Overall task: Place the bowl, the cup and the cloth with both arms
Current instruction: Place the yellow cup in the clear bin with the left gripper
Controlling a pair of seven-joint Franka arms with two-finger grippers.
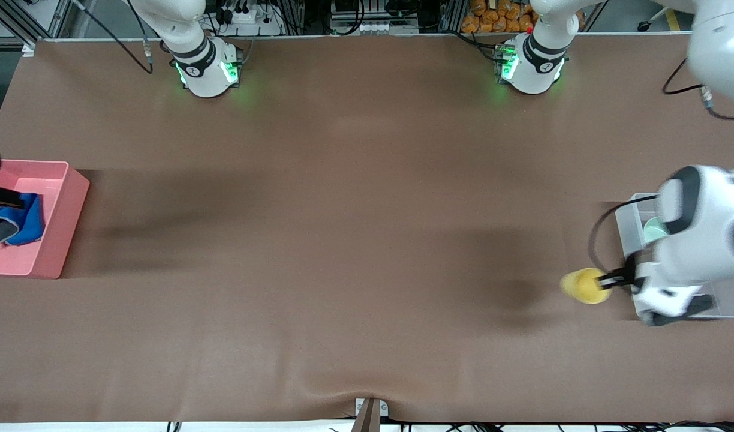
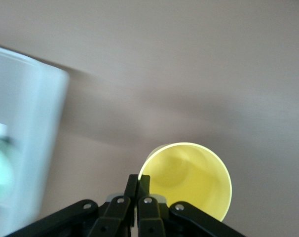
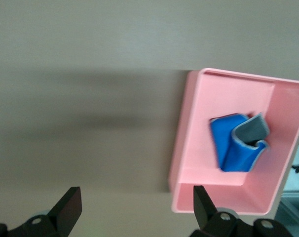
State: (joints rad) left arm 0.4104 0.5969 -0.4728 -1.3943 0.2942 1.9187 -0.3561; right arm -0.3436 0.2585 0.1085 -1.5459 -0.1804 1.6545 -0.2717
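— Plain brown bench (image 1: 355, 240), unpatterned; glossy pink plastic bin (image 1: 61, 228) holding bright blue soft cloth (image 1: 28, 222), grey underside showing.

— Noted. Plain yellow round cup (image 1: 584, 285); pale mint-green bowl (image 1: 653, 229) inside clear whitish tray (image 1: 628, 228).

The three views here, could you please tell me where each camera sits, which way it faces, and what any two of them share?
Front view: high across the table, facing both bases; shows both arms, pink bin, clear bin with the bowl.
Left wrist view: on the left wrist, looking down on the left gripper pinching the cup.
Right wrist view: on the right wrist, above the open right gripper, facing the cloth.
Shared: front and left wrist show the cup; front and right wrist, cloth and pink bin.
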